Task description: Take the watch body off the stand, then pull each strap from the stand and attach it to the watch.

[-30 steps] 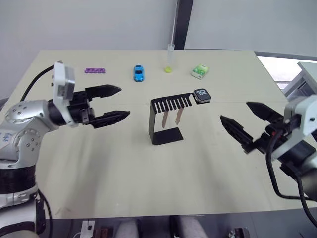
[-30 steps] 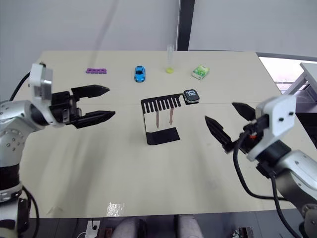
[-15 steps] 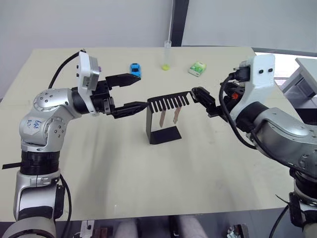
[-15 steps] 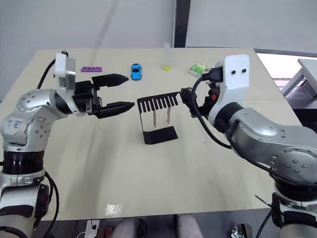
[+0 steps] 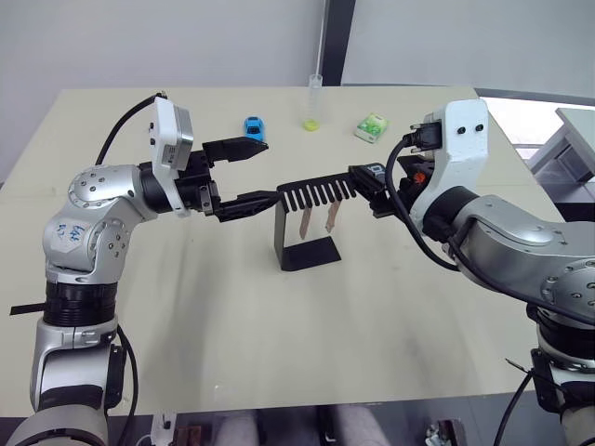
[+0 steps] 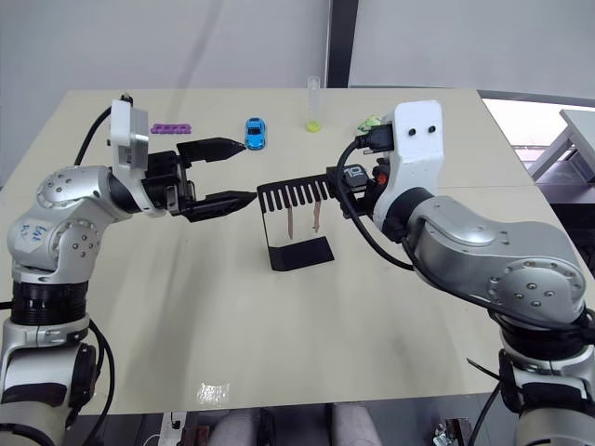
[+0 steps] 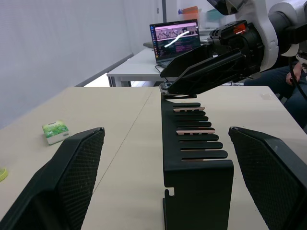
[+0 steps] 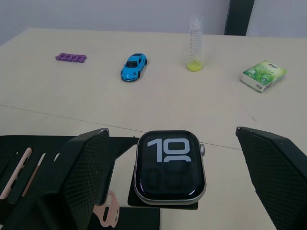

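Right gripper (image 8: 168, 182) reaches in, fingers wide either side of the watch (image 8: 169, 164) on the stand (image 5: 307, 223) tip, holding nothing | left gripper (image 5: 256, 172) spread empty beside the comb | straps (image 5: 318, 221) hang from slots

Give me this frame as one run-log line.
phase: reach for watch body | right tool: open, straddling watch body on stand | left tool: open, at stand's other end | straps: on stand

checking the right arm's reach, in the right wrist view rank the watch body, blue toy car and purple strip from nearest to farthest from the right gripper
1. watch body, between the open fingers of the right gripper, on the stand.
2. blue toy car, farther back on the table.
3. purple strip, farthest, out beyond the car.
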Robot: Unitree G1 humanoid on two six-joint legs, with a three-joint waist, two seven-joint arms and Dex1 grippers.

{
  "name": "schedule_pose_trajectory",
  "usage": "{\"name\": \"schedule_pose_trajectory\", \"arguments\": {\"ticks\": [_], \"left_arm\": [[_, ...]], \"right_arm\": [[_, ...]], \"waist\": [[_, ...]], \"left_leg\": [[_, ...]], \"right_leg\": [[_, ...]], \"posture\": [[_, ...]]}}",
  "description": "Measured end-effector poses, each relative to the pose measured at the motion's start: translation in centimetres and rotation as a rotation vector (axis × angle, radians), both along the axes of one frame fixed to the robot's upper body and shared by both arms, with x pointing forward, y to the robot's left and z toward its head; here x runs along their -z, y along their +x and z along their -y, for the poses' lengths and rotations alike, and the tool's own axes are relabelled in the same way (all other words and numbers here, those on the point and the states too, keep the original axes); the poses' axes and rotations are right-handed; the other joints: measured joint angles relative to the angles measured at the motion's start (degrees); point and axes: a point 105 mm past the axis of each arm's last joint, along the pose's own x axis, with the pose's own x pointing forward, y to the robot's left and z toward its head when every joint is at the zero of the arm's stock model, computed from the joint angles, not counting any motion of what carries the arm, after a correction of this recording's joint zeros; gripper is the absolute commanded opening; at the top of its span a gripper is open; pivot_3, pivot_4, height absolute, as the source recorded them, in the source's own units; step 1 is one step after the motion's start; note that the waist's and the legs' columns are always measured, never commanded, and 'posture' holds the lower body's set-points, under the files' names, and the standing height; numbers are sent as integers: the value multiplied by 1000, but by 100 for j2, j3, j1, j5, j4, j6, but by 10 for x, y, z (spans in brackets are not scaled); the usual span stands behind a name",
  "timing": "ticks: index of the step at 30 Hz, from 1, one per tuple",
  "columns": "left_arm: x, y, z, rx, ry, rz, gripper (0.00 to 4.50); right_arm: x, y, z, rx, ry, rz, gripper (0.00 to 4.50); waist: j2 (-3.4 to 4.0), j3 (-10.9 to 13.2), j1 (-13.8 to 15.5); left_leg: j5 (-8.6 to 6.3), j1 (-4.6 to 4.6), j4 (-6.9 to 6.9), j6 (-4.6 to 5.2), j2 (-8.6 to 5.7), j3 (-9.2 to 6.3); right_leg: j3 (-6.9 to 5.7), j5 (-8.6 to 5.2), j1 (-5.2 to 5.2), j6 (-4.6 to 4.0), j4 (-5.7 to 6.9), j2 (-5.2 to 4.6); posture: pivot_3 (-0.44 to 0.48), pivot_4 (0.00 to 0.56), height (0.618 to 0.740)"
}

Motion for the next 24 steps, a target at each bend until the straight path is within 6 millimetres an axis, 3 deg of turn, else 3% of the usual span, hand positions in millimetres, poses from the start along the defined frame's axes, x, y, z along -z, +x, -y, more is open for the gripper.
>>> {"name": "schedule_pose_trajectory", "arguments": {"ticks": [13, 16, 24], "left_arm": [[-2, -2, 2, -10, 1, 16, 4463], [-3, -3, 3, -5, 5, 22, 4500], [-3, -3, 3, -6, 7, 14, 4500]], "right_arm": [[1, 2, 0, 10, 5, 0, 4500], [1, 2, 0, 10, 5, -1, 3710], [3, 3, 1, 10, 4, -10, 3710]], "waist": [[0, 0, 2], [0, 0, 2], [0, 0, 3]], "left_leg": [[0, -1, 0, 0, 0, -2], [0, -1, 0, 0, 0, -3], [0, -1, 0, 0, 0, -3]], "right_leg": [[-2, 0, 0, 0, 0, 0], [-2, 0, 0, 0, 0, 0], [-2, 0, 0, 0, 0, 0]], "posture": [[0, 150, 740], [0, 150, 740], [0, 150, 740]]}}
